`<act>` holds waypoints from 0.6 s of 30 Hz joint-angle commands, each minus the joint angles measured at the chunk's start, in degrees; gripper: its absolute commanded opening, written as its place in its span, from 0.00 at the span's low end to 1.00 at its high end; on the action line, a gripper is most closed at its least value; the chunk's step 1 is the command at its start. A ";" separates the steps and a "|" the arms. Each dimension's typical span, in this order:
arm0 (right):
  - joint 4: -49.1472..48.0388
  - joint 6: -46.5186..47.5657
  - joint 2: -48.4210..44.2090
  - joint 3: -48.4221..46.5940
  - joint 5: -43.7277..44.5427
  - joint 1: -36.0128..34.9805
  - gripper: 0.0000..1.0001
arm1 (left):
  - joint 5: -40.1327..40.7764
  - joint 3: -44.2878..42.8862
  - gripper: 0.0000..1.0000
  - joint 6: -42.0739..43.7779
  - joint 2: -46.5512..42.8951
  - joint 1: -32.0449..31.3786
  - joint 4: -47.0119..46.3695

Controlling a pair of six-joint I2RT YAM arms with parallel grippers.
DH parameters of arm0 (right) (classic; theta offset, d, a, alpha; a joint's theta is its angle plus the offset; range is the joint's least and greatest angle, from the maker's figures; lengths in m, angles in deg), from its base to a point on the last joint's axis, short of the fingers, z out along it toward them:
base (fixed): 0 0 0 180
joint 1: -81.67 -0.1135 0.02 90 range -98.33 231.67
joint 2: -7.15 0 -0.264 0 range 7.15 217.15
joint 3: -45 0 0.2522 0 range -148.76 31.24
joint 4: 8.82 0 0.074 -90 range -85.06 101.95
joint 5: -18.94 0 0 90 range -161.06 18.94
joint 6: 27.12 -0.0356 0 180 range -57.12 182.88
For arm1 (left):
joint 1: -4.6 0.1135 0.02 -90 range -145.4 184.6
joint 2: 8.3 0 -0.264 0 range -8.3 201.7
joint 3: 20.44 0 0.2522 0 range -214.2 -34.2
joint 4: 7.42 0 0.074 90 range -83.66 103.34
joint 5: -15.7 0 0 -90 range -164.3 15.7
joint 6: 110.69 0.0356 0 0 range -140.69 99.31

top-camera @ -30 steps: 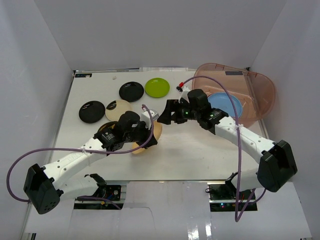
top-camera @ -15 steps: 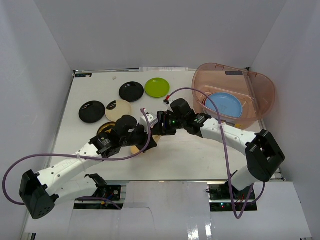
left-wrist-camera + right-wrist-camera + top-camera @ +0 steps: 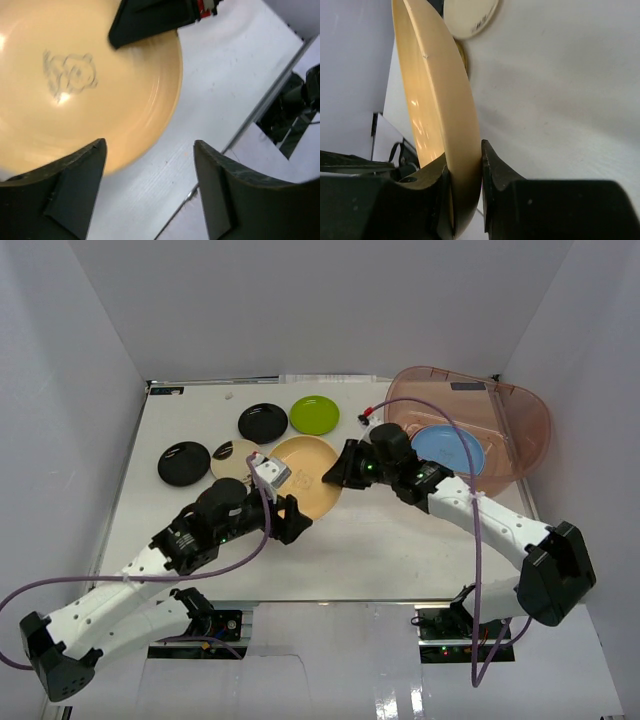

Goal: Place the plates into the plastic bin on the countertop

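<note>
My right pincer [image 3: 464,159] pinches the pale orange plate [image 3: 303,476] by its right rim; the plastic bin [image 3: 520,455] lies rightward behind my wrist, nearest this arm; my left pincer [image 3: 150,145] is spread and empty by the plate's near edge.

Count of plates visible from the top: 6. Far black plate [image 3: 263,422], left black plate [image 3: 184,462], lime green plate [image 3: 314,415], cream-and-black plate [image 3: 231,454], pale orange plate [image 3: 300,455], light blue plate [image 3: 448,448]. That gives black ×2 and the other four colours ×1 each. Plates hidden beneath the left arm [image 3: 130,570] cannot be counted. Plastic bin [image 3: 530,430]: 1. Arms: 2, counting the right arm [image 3: 490,515].
</note>
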State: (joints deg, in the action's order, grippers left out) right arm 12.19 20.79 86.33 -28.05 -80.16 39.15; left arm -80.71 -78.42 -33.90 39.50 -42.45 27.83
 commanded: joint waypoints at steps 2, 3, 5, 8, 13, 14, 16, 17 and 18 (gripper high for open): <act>-2.32 3.58 -7.36 -5.39 1.81 10.77 0.08 | 11.05 1.60 0.89 -3.74 -6.65 0.20 -2.87; -1.89 5.33 -9.81 -5.84 2.42 15.93 0.08 | 15.51 1.86 0.92 -4.36 -7.27 0.20 -2.52; -0.93 7.71 -11.93 -7.06 7.06 21.14 0.08 | 20.10 1.52 0.97 -6.55 -6.57 0.55 -0.24; 1.81 11.84 -13.00 -7.78 12.25 30.90 0.08 | 25.57 0.72 0.98 -9.10 -3.85 2.65 2.05; 1.19 3.17 -9.31 -4.96 -1.52 51.20 0.08 | 26.38 -0.94 0.98 -12.62 2.12 12.64 5.13; 1.28 2.89 -8.35 -4.87 -1.36 52.62 0.08 | 25.24 -1.04 0.98 -13.32 3.44 14.68 5.40; 1.28 2.54 -5.27 -4.35 -1.70 56.05 0.08 | 20.77 -1.12 0.98 -14.73 4.15 21.43 5.05; 1.37 2.53 -3.00 -4.08 -2.40 57.62 0.08 | 19.35 -1.04 0.98 -15.26 4.41 23.47 4.70; 1.37 2.45 -2.02 -3.82 -3.11 58.07 0.08 | 18.46 -0.86 0.98 -16.05 4.42 25.58 4.43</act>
State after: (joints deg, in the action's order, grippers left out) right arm 13.33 25.17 81.41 -32.81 -78.79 95.61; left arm -59.47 -77.75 -46.64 44.94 -21.75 32.07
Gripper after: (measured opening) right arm 0.249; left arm 0.979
